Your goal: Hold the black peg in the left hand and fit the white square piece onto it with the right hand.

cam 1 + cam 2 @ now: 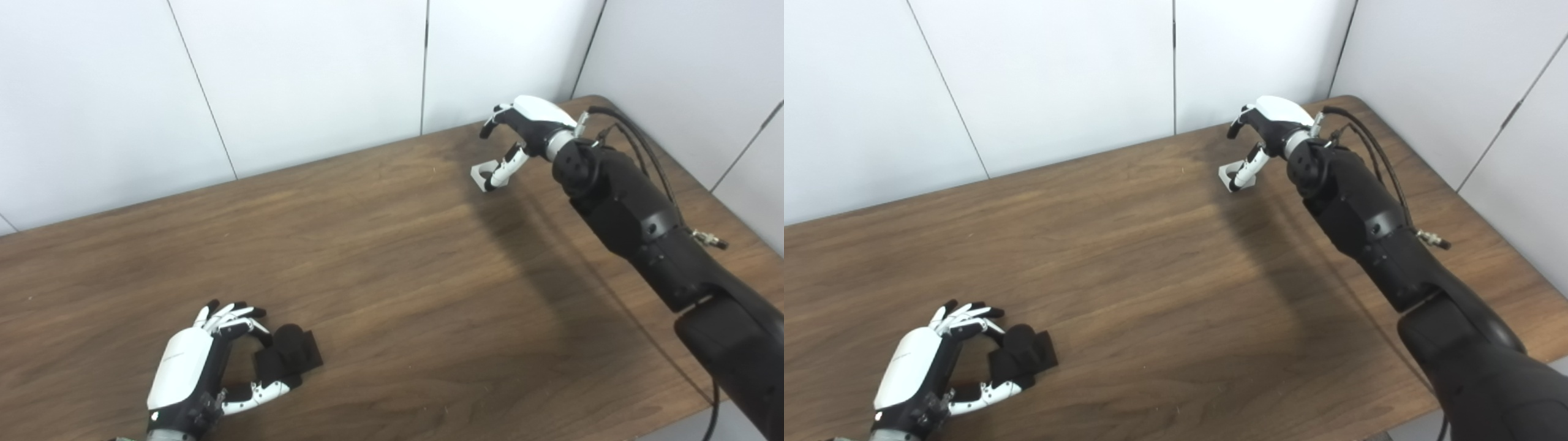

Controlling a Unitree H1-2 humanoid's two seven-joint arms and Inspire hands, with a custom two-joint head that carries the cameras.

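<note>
Left hand (202,367) sat low on the wooden table (392,257), fingers curled around the black peg (288,355) without clearly clamping it; peg stood on its square base between thumb and fingers. Right hand (520,138) reached far across, fingers spread, thumb touching the white square piece (1230,174); hold unclear.

The white-shelled left hand (202,367) sits low with fingers curled apart; the black-armed right hand (511,144) reaches far forward, fingers arched.
</note>
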